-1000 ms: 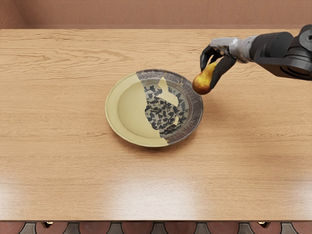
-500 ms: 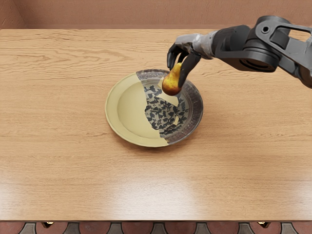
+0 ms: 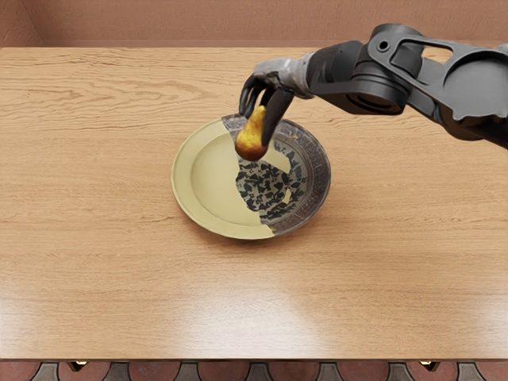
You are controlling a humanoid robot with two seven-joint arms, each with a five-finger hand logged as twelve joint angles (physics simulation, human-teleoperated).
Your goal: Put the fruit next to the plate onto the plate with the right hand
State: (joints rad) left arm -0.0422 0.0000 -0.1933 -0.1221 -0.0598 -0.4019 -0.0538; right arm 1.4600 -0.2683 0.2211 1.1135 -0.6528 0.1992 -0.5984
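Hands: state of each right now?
Right hand: closed on the pear, held over the plate.
Left hand: not in view.

A pale wood-grain worktop (image 3: 95,262) fills the view, glossy near its front edge. A reddish-brown wall (image 3: 198,20) stands behind. Tiled floor (image 3: 222,371) shows below.

We see a table (image 3: 95,262) of light wood with clear grain, smooth and satin, its glossiest sheen toward 6 o'clock. The plate (image 3: 206,171) looks like glazed ceramic, plain cream at 9 o'clock and dark-patterned at 3 o'clock. The pear (image 3: 252,141) has smooth, faintly shiny skin. The right hand (image 3: 265,89) looks partly matt black plastic, partly dull grey metal.
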